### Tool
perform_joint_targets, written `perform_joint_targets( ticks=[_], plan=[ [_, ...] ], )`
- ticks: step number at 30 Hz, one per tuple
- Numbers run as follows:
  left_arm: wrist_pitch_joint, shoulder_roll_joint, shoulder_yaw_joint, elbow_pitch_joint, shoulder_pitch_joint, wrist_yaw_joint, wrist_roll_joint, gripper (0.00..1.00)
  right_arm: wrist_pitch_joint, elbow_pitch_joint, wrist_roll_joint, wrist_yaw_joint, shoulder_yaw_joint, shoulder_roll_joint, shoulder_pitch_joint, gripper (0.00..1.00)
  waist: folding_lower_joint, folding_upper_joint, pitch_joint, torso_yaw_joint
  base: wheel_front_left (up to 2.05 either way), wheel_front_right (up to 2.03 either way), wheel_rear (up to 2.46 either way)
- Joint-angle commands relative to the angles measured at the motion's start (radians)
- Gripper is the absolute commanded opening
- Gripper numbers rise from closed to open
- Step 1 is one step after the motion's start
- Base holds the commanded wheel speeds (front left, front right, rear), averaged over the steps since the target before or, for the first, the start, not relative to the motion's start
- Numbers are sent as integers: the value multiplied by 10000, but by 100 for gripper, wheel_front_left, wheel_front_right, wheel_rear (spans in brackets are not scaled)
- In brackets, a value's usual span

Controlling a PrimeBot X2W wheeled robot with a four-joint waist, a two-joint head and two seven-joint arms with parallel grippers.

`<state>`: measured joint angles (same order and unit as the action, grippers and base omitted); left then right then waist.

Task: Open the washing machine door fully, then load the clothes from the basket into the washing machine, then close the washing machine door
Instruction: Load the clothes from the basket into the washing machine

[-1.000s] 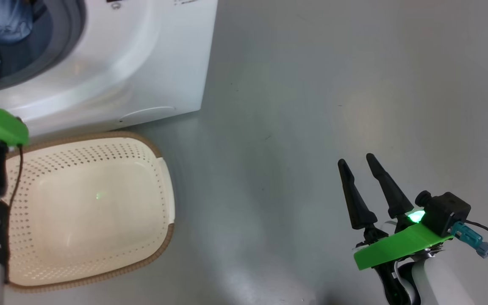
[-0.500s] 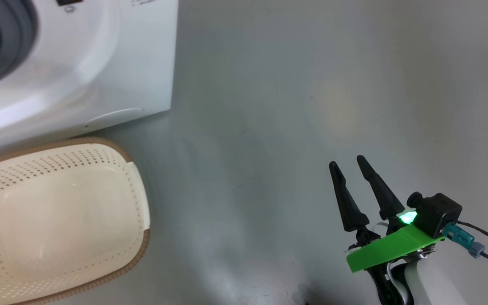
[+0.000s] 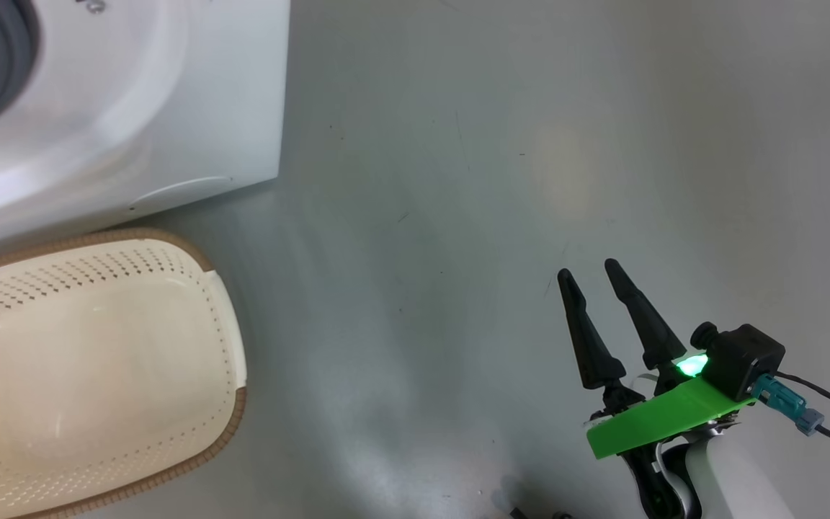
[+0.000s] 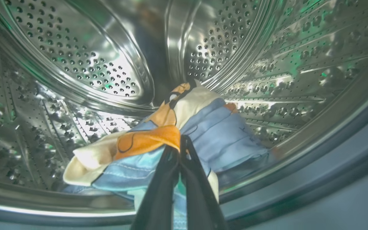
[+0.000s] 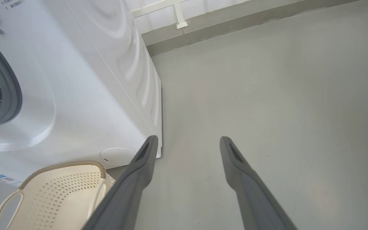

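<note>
in the drum (image 4: 75, 54) of the machine (image 3: 170, 108), my left gripper (image 4: 179, 143) is pressing shut, seemingly pinching the clothes (image 4: 222, 134). my right gripper (image 3: 588, 269) is hanging open, right of the machine, the basket (image 3: 231, 411) sitting just before the machine.

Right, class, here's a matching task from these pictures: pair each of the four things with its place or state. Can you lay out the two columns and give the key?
Things:
1. basket
2. clothes
3. left gripper
4. right gripper

Place or state:
A. open, above the bare floor
B. on the floor, beside the washing machine
C. inside the steel drum
D. shut, pinching cloth

Pairs: 1-B, 2-C, 3-D, 4-A
</note>
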<state>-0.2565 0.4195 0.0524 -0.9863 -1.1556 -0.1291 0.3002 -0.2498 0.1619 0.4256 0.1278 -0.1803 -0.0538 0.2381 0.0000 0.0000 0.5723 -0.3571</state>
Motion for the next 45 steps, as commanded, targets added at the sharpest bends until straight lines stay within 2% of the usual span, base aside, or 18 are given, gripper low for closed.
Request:
perform_joint_targets(
  ticks=[1,2,10,22,45],
  plan=[
    [-53,482,-187,-25,-177,-15,-163,74,-120,-197,53,29,-185,-4,16,100,0,0,1,50,0,0,0],
    [-53,472,-179,-75,-241,-15,-177,100,-120,-196,51,29,-180,-2,26,100,0,0,1,72,0,0,0],
    [-53,327,-378,-4,-228,-15,-160,100,-120,-164,17,29,-139,-3,77,100,0,0,-104,247,0,0,0],
    [-53,-233,-1005,697,897,-15,-43,100,-120,-139,-33,29,-49,-182,-24,100,0,0,-566,623,0,0,0],
    [-53,-1533,-1649,3136,4445,-15,-291,100,-120,13,-61,29,165,-774,-517,100,0,0,-1820,1494,0,0,0]
  ],
)
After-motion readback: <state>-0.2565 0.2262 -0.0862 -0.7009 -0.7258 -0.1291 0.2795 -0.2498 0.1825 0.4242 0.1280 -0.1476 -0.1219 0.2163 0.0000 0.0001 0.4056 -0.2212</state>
